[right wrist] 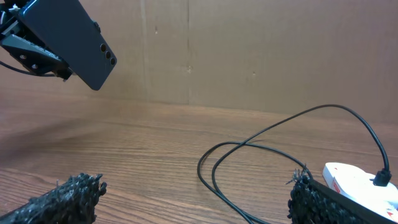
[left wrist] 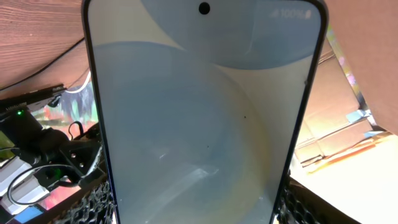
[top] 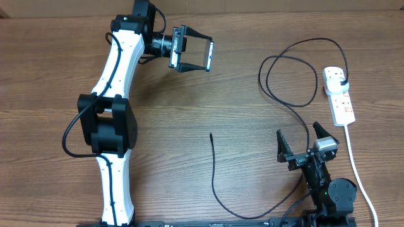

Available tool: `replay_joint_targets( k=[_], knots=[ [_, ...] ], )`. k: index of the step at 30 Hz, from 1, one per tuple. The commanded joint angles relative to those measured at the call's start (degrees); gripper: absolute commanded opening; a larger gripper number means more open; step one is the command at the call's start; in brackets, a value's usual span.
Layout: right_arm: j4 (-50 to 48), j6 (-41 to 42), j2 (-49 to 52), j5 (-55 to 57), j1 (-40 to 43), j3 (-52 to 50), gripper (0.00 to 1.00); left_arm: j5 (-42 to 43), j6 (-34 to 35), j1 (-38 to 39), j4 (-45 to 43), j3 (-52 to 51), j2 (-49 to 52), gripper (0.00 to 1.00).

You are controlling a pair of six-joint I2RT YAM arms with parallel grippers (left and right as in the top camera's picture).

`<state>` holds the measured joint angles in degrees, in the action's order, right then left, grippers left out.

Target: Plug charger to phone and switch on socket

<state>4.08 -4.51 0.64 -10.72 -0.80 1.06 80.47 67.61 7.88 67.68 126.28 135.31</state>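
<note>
My left gripper (top: 201, 55) is shut on the phone (top: 209, 55) and holds it raised above the back middle of the table. In the left wrist view the phone's pale blue screen (left wrist: 199, 112) fills the frame between the fingers (left wrist: 196, 214). The right wrist view shows the phone's dark back (right wrist: 81, 37). The charger cable's connector tip (top: 210, 134) lies loose mid-table. The cable (top: 214, 183) runs along the front edge and loops (right wrist: 249, 155) to its black plug (top: 341, 79) in the socket (top: 341, 101). My right gripper (top: 298, 132) is open and empty, right of the tip (right wrist: 186, 208).
The socket's thick white cord (top: 353, 164) runs down the right side past my right arm. The socket's end (right wrist: 360, 183) shows beside my right finger. A cardboard wall (right wrist: 249, 50) stands behind the table.
</note>
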Motion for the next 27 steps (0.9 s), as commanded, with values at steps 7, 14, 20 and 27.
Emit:
replay_joint_targets(
  k=[7,14,20,27],
  knots=[
    [-0.28,-0.07,-0.48,-0.31,0.17,-0.61,1.00,1.20,0.52,0.39,-0.22,1.86,-0.11,0.04],
    [-0.28,-0.07,-0.48,-0.31,0.17,-0.61,1.00,0.37,0.52,0.42,-0.22,1.86,-0.11,0.04],
    [-0.31,-0.07,-0.48,-0.31,0.17,-0.61,1.00,0.33,0.55,0.42,-0.22,1.86,-0.11,0.04],
    [-0.31,-0.09,-0.48,-0.28,0.17,-0.61,1.00,0.33,0.55,0.44,-0.22,1.86,-0.11,0.04]
  ],
)
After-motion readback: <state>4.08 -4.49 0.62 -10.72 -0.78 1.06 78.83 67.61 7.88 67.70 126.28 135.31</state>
